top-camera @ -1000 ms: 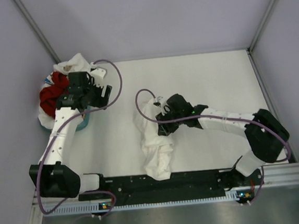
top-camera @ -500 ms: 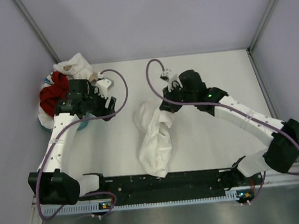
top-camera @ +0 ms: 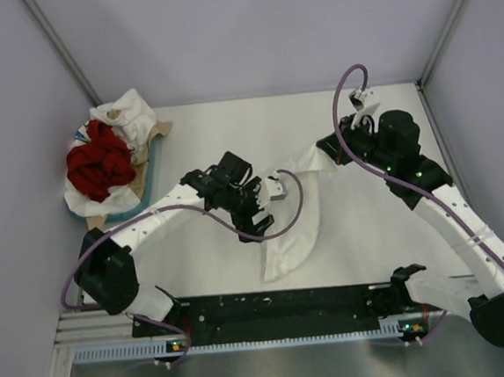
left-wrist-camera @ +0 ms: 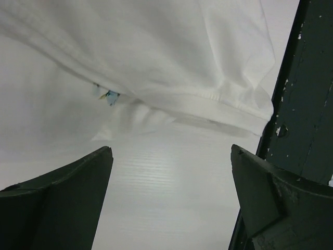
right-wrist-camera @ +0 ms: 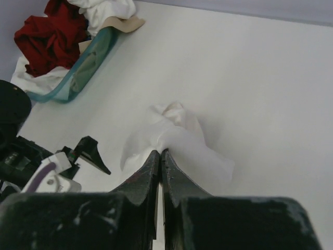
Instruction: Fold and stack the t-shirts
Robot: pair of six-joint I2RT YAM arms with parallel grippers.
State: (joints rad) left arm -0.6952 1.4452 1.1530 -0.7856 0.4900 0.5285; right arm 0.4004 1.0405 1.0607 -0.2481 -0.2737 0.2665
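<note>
While the white t-shirt (top-camera: 293,233) is held up at one end by the right hand and hanging down to the bench (top-camera: 197,264), the step in hand is looking like the spreading-out that comes before any fold. Its near end is resting on the bench close to the arm bases, around the middle. From there its long axis is running diagonally away and to the right, so the garment is pointing toward the far right corner. Partway along it, the left hand (top-camera: 269,206) is hovering with its fingers (left-wrist-camera: 67,182) spread wide and gripping nothing. In the left wrist view a stitched hem is hanging just ahead of them, apparently raised off the bench. At the far end the right hand (top-camera: 328,151) is pinching a bunched corner of the cloth, its jaws clamped tight on it. The next move is probably calling for the right hand to open and let go of its corner; which part is collar or sleeve I cannot tell. Farther off at the left, a heap of red and white t-shirts (top-camera: 100,162) is sitting in the teal-rimmed tray (top-camera: 143,198), well apart from this one.
</note>
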